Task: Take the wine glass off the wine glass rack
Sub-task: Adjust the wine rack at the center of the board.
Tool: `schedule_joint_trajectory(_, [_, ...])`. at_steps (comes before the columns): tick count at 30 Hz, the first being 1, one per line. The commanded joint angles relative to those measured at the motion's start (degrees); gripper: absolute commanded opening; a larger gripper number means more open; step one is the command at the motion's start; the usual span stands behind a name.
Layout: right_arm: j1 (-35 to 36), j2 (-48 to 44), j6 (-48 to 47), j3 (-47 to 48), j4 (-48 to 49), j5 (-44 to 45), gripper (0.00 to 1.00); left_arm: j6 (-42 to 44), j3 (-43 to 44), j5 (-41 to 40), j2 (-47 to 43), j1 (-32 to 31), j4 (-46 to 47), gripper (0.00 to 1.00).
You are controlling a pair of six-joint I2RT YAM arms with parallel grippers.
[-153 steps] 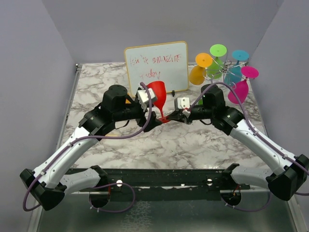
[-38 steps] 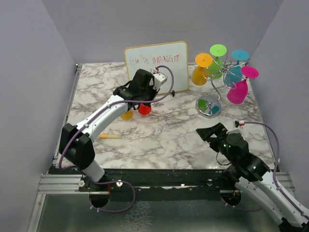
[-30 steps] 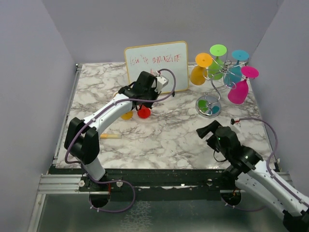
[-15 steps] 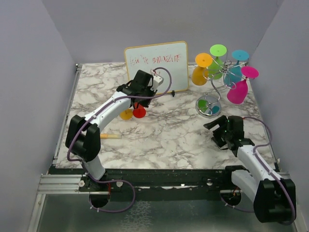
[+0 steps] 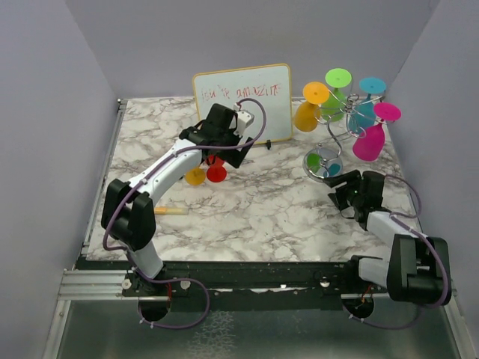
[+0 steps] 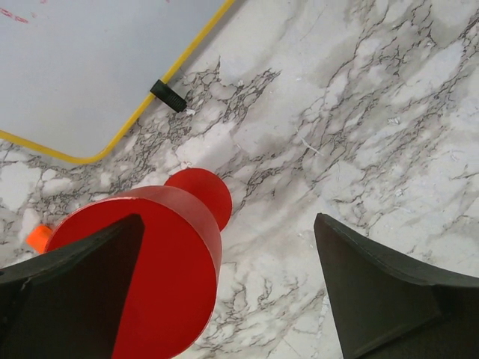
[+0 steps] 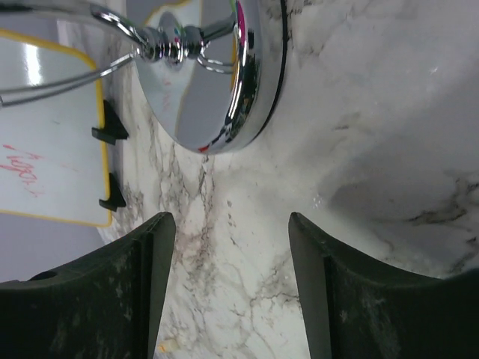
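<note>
Red glass (image 6: 142,277) looks light, rigid, slick, best pinched at stem; left gripper (image 6: 228,223) spread over it, right gripper (image 7: 230,218) parted, empty.

You are working in a robotics test cell. Plain grey walls (image 5: 45,112) box in a marble-patterned tabletop (image 5: 262,217) on three sides, and an aluminium rail (image 5: 90,284) runs along its near edge, where the left arm (image 5: 165,173) and right arm (image 5: 385,224) are mounted. A purple cable (image 5: 174,327) loops below the rail. The props look staged: a small whiteboard (image 5: 243,105) with red handwriting stands at the back, and beside it a wire wine glass rack (image 5: 323,163) hangs bright plastic glasses (image 5: 369,142) in several colours.
</note>
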Motion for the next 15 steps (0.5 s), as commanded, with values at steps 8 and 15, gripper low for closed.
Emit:
schedule_joint_trajectory(8, [-4.3, 13.6, 1.2, 0.8, 20.8, -8.6, 0.59, -2.8, 2.6, 4.1, -7.5, 0.0, -1.1, 0.99])
schedule_joint_trajectory(15, [-4.3, 23.6, 1.8, 1.7, 30.7, -11.3, 0.57, -5.3, 2.8, 5.1, -11.3, 0.0, -1.2, 0.99])
